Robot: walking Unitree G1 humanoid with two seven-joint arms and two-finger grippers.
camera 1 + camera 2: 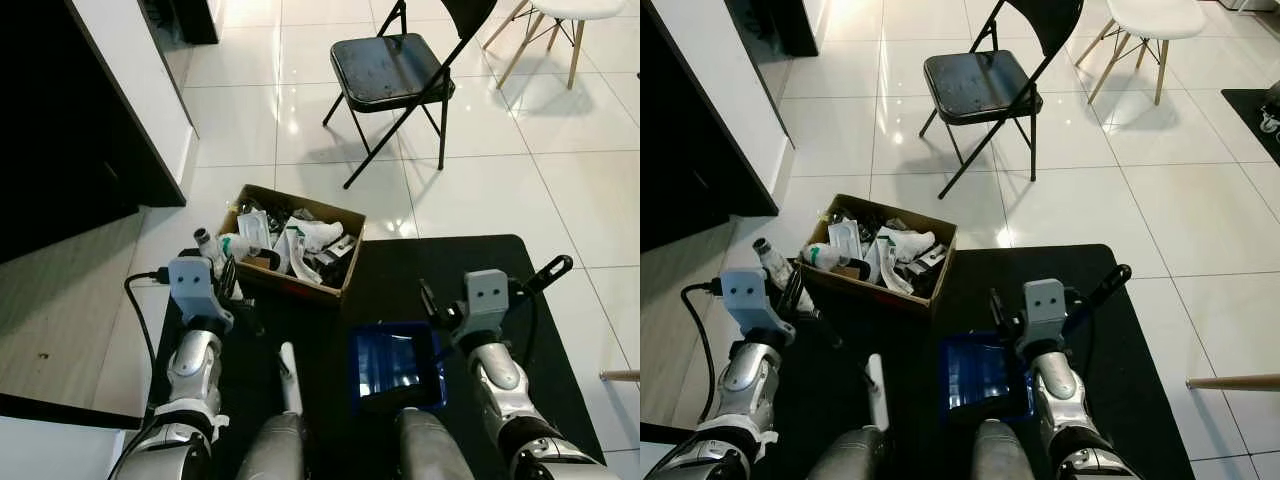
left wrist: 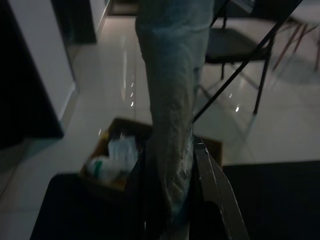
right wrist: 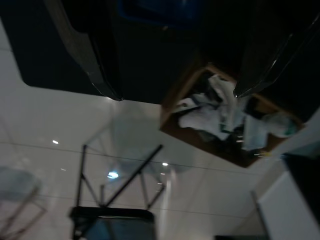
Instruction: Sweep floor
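Left gripper [image 2: 172, 200]: fingers clamped on a pale handle [image 2: 172, 100], probably the broom's; it stands over the black mat [image 1: 560, 330]. Right gripper [image 3: 170, 65]: fingers apart, nothing between them. Blue dustpan [image 1: 395, 365] lies on the mat between the arms. Box [image 1: 293, 243] of litter sits just ahead, at the mat's edge. Judgement: handle stiff, light, smooth, could twist; grip mid-shaft. Dustpan light, rigid; take by its handle.

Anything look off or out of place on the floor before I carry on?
Yes. The cardboard box sits skewed, half on the black mat and half on the tile, overfilled with wrappers, and a plastic bottle lies inside it at its left corner. A wooden stick pokes in at the right.
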